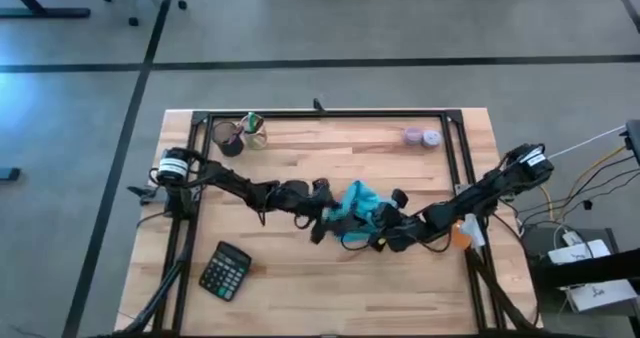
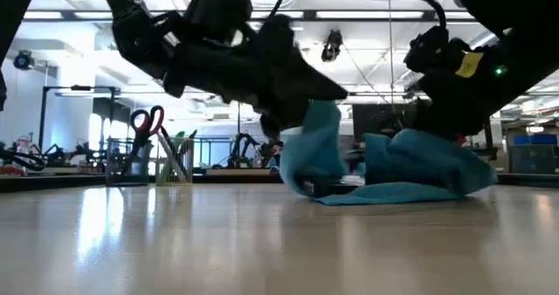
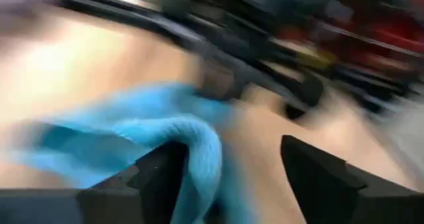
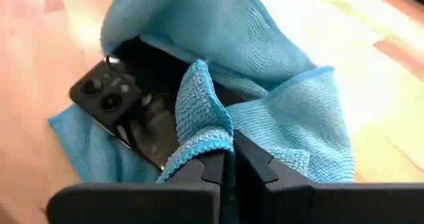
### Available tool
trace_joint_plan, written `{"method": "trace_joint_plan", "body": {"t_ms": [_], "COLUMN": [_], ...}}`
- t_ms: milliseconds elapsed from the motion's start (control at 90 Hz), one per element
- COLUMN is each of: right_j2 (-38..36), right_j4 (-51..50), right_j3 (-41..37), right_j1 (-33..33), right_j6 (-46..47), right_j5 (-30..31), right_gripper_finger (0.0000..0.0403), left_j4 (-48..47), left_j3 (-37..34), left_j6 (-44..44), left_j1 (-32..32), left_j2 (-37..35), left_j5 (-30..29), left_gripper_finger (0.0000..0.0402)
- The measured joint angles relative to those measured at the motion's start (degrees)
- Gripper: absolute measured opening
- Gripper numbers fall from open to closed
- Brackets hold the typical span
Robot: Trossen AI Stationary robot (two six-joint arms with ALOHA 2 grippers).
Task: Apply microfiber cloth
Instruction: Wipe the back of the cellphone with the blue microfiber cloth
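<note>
Turquoise microfiber cloth bunched mid-table, draped partly over black phone. Right gripper at cloth's near edge, fingers pressed together pinching a fold. Left gripper at cloth's opposite side, fingers spread, cloth between.

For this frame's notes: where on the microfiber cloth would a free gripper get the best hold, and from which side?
Probably the raised fold of the microfiber cloth arching over the phone, taken from above: it stands clear of the table, while the lower layer lies flat under the phone. The right gripper already pinches a nearer fold.
</note>
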Motion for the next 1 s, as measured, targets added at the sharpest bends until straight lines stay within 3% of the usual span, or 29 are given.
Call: {"method": "trace_joint_plan", "body": {"t_ms": [167, 478, 667, 1000], "right_j2": [2.9, 5.6, 5.6, 5.1], "right_j4": [0.2, 1.5, 2.5, -1.4], "right_j3": [-1.2, -1.5, -1.6, -1.5], "right_j1": [0.0, 0.1, 0.1, 0.4], "right_j6": [5.4, 8.2, 6.4, 9.4], "right_j5": [-2.2, -2.5, -2.9, -2.6], "right_gripper_finger": [0.0000, 0.0000, 0.0000, 0.0000], "left_j4": [2.1, -2.4, -6.7, -9.3], "left_j3": [4.6, 18.5, 20.5, 13.8], "left_j6": [-1.9, -4.4, -4.9, -4.5], "left_j1": [1.2, 0.5, 0.5, 1.0], "left_j2": [5.8, 20.1, 20.5, 15.0], "left_j5": [6.5, 19.6, 10.5, 5.8], "left_gripper_finger": [0.0256, 0.0206, 0.0188, 0.0138]}}
